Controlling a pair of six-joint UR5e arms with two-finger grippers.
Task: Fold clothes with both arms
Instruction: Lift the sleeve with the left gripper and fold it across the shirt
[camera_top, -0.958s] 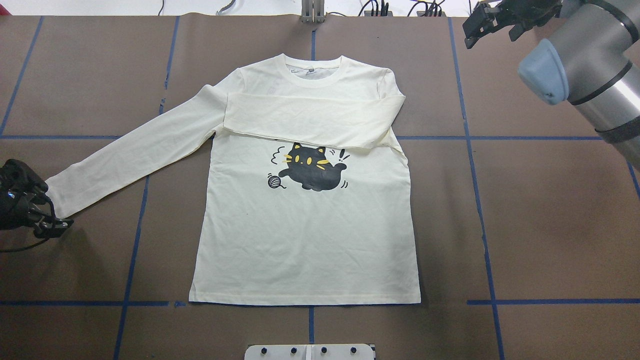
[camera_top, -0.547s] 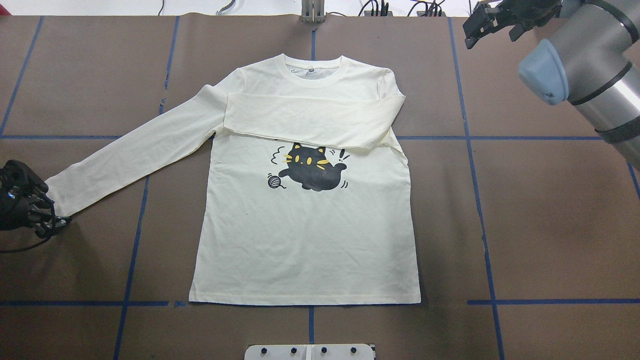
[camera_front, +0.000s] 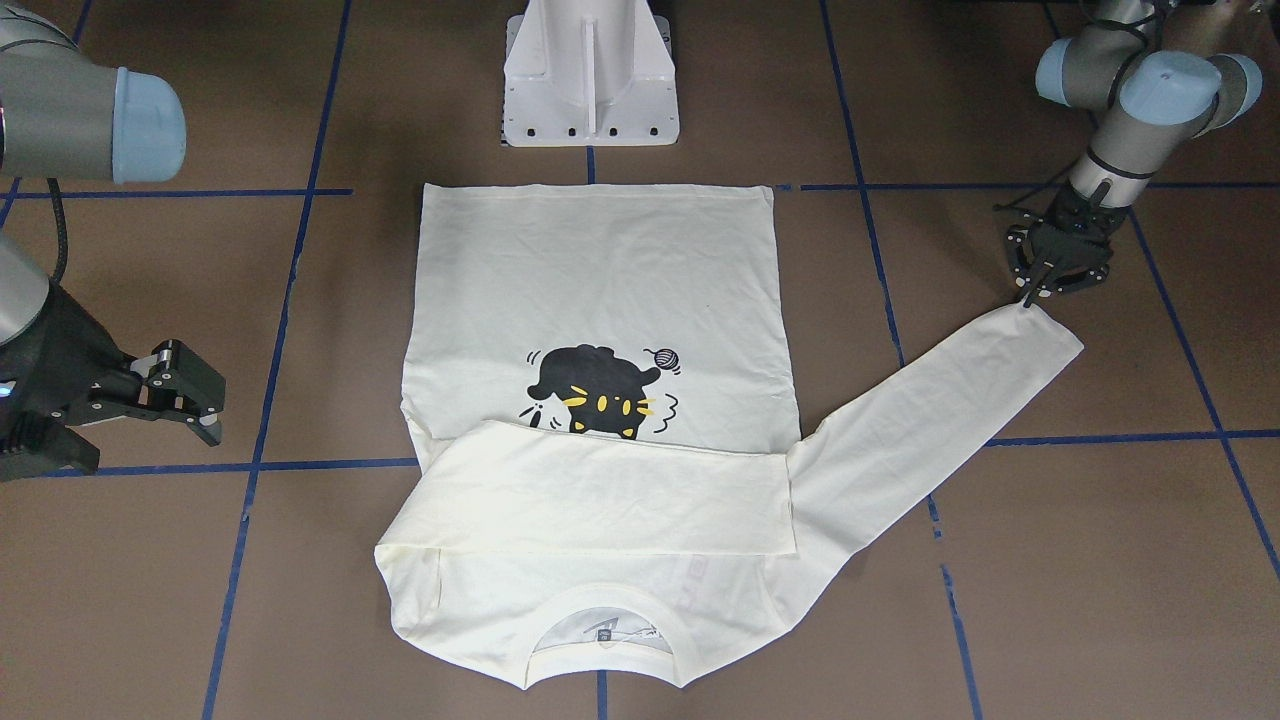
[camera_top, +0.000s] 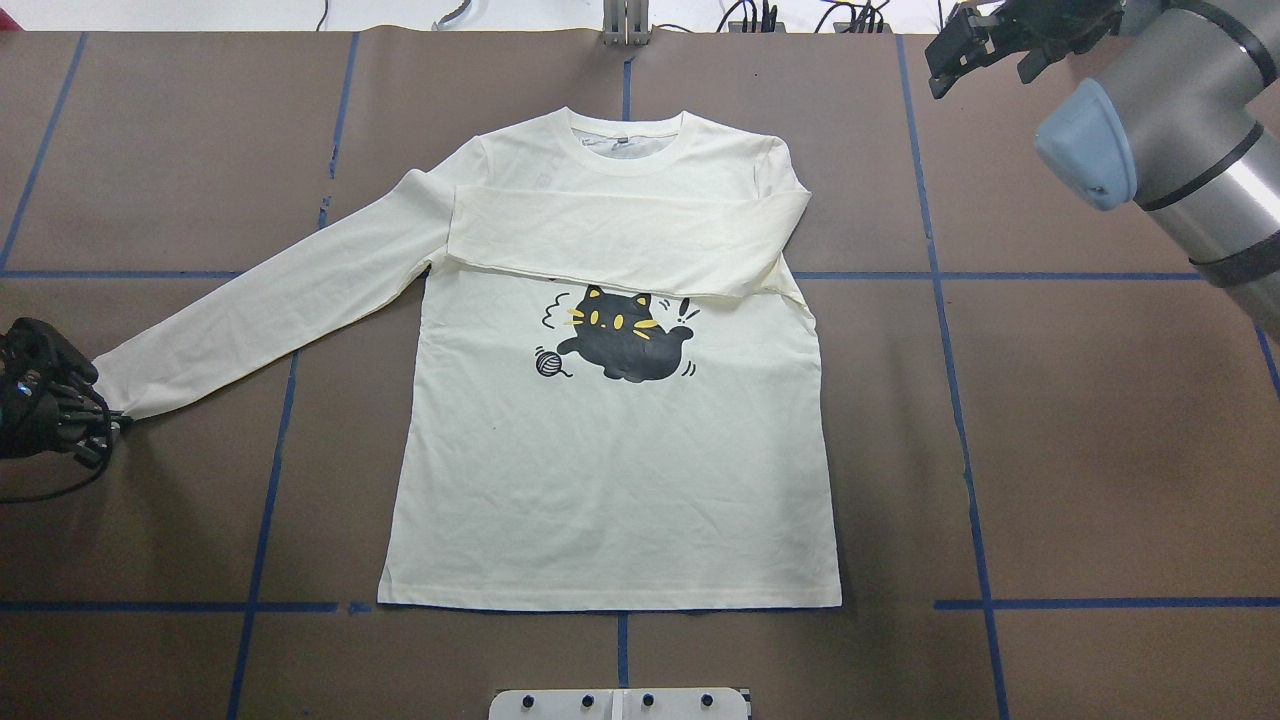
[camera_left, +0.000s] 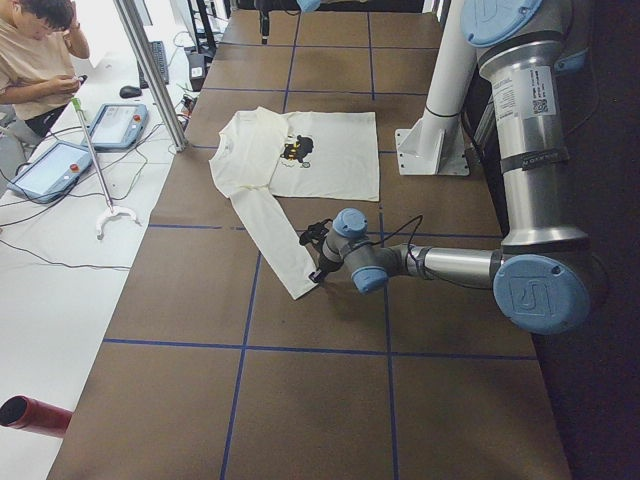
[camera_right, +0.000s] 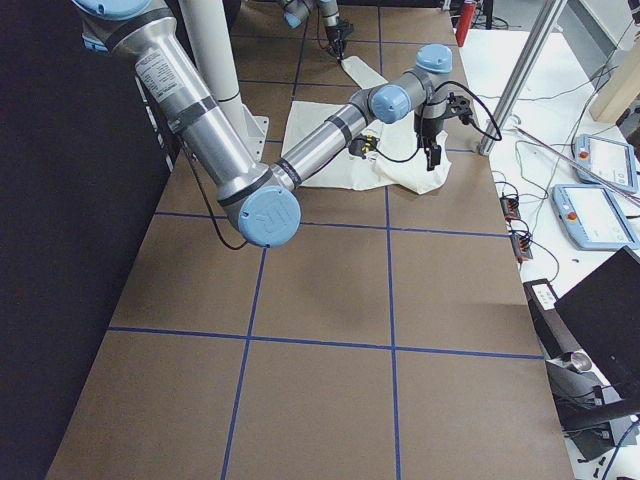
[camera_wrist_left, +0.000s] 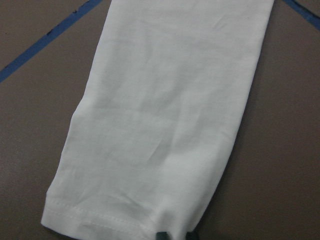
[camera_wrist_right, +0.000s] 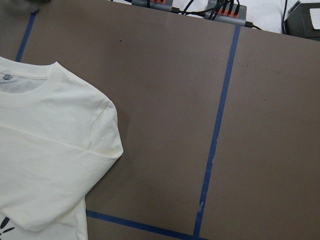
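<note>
Left side first: my left gripper (camera_front: 1030, 298) is down at table level at the very end of the outstretched sleeve (camera_top: 260, 305), and its jaws are pinched together on one corner of the cuff (camera_wrist_left: 100, 215). On my left wrist camera the dark fingertips (camera_wrist_left: 162, 235) just poke up at the bottom edge with the cuff's stitched hem caught between them, and the rest of the sleeve runs away flat across the brown table (camera_top: 1100, 450). The T-shirt (camera_top: 610, 480) itself lies spread in the middle of the table, print up, collar on the far side from me and hem toward the white pedestal (camera_front: 590, 70). The folded sleeve (camera_top: 620, 245) lies across the chest in a neat band, its lower edge just touching the top of the black cat print (camera_top: 625, 345), with the little yarn ball (camera_top: 547, 364) showing beside the cat. Over on the other side, my right gripper (camera_front: 200, 405) hangs in the air well apart from the shirt, off beyond the shoulder, jaws spread wide and nothing between them; its wrist camera looks down on that shoulder, the collar edge and the blue tape lines (camera_wrist_right: 220, 125) on bare table.
</note>
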